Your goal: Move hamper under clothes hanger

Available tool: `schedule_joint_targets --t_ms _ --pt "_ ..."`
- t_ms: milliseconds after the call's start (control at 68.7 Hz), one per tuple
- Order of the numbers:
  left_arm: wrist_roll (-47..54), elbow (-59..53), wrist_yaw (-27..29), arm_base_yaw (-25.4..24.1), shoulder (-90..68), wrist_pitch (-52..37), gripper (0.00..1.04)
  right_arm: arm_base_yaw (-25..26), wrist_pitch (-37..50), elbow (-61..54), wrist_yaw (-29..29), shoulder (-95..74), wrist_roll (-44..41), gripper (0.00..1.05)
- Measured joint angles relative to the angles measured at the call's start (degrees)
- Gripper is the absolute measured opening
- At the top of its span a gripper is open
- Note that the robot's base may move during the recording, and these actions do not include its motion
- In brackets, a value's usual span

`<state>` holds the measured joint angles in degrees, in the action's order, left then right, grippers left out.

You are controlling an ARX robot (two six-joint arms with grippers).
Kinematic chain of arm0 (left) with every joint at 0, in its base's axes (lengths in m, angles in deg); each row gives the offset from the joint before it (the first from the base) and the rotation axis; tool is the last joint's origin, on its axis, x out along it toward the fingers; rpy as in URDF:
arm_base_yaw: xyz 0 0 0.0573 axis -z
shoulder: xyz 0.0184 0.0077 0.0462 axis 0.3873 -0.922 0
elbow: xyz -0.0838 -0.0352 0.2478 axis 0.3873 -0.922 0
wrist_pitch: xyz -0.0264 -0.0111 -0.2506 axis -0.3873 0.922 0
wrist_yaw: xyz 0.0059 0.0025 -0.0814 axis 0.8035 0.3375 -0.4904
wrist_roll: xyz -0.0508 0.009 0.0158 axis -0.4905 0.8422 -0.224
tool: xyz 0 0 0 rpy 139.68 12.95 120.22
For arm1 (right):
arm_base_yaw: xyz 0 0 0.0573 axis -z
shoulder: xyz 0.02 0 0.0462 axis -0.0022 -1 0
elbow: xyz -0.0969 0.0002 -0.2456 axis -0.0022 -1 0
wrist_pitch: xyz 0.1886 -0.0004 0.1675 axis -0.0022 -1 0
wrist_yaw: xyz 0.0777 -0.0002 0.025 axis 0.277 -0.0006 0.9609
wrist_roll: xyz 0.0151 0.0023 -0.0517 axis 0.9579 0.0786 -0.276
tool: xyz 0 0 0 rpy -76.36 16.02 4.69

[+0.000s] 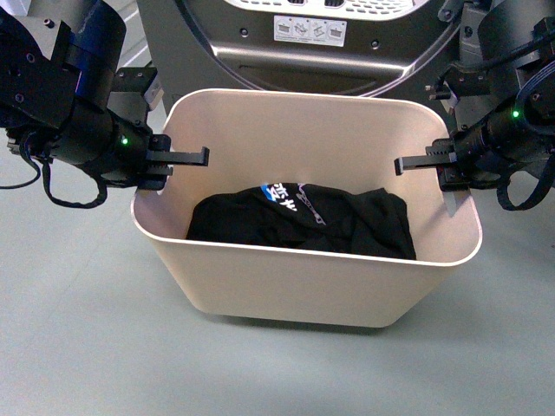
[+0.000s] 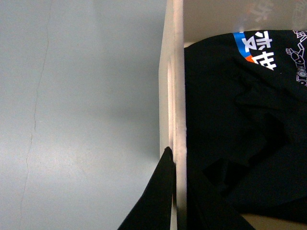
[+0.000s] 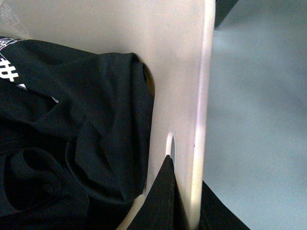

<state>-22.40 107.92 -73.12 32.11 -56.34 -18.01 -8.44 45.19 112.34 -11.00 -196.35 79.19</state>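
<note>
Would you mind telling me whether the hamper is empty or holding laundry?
Holding laundry: a crumpled black garment with white-and-blue print lies inside the hamper.

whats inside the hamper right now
A black garment with white and blue print lies in the hamper, covering most of its floor; anything beneath it is hidden. A finger of the left gripper and of the right gripper reaches in.
</note>
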Motion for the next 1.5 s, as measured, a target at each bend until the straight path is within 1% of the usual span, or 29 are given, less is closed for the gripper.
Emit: schedule_joint_targets --t_ms 466,655,932,1500 --pt "0.00 -0.26 0.00 0.00 0.00 0.00 0.04 -0.04 0.00 -0.46 0.22 0.00 -0.15 0.03" --pt "0.02 -0.35 1.44 -1.57 0.00 0.00 0.04 -1.79 0.09 -0.46 1.31 -0.02 -0.13 0.03" --pt "0.00 -0.33 -0.33 0.24 0.00 -0.02 0.04 0.26 0.11 -0.46 -0.13 0.00 -0.61 0.03" --pt "0.02 -0.44 0.15 -0.22 0.00 -0.02 0.04 -0.22 0.13 -0.46 0.39 0.04 -0.59 0.03"
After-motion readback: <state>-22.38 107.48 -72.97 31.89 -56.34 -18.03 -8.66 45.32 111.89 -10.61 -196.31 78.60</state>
